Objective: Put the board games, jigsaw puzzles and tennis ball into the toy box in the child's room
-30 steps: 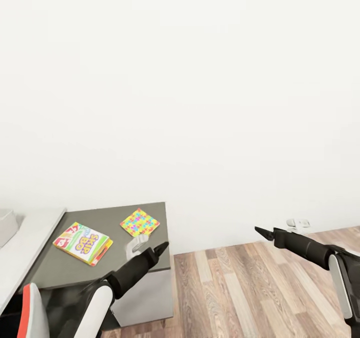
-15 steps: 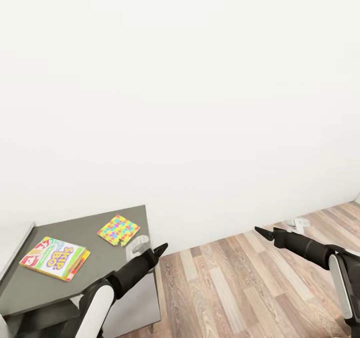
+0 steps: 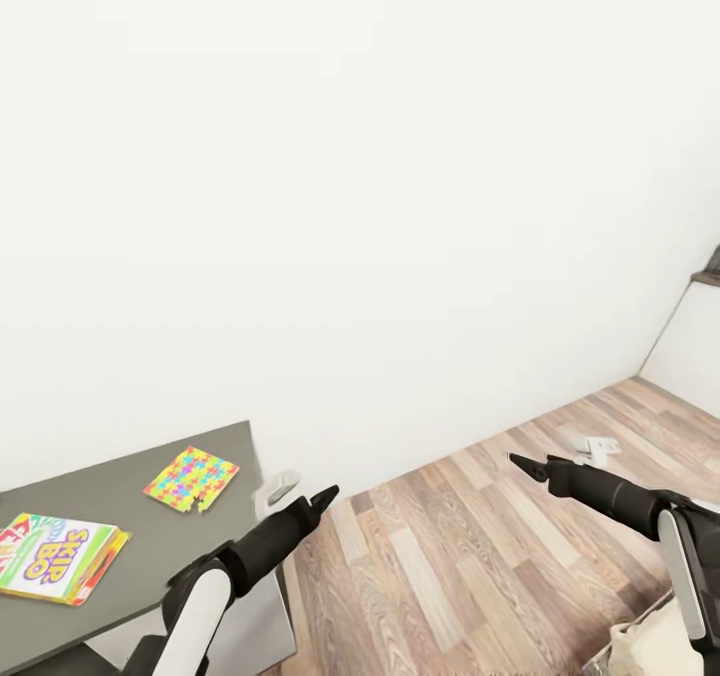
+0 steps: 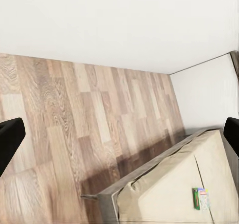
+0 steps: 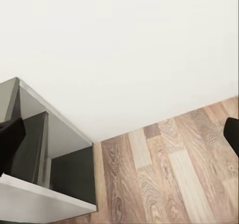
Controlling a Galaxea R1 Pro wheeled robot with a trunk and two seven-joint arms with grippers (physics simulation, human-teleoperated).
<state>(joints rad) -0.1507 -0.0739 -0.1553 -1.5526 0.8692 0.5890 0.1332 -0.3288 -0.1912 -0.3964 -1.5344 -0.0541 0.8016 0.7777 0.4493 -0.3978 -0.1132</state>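
Head view first: the left gripper (image 3: 322, 501) hangs just past the right-hand edge of the dark-grey table (image 3: 130, 476), its dark tips drawn to one point, so whether it is released or clenched cannot be told from this angle. Back and to the left of it, a jigsaw puzzle (image 3: 192, 477) lies flat near the table's far edge; further left, at the frame's border, the Skip-Bo board game (image 3: 55, 556) lies flat, well apart from the puzzle. The right gripper (image 3: 520, 464) is held out over bare wooden floor (image 3: 450, 566), empty, its tips also reading as one point. Between the two grippers the floor is open up to the white wall (image 3: 360, 206). Beyond the right gripper, the room corner opens to the right.

Left wrist view: two dark fingertips (image 4: 11, 138) sit at opposite borders of the picture, wide apart, nothing between them. Ahead lies plank floor, then a bed (image 4: 174, 191) with a beige cover whose grey-edged corner points toward the gripper. A green board game (image 4: 201, 198) rests flat on it, well inside the edge.

Right wrist view: its fingertips (image 5: 10, 140) are likewise spread to both borders, holding nothing. Ahead stand a grey open-fronted cabinet (image 5: 45, 159) by the wall and clear floor beside it
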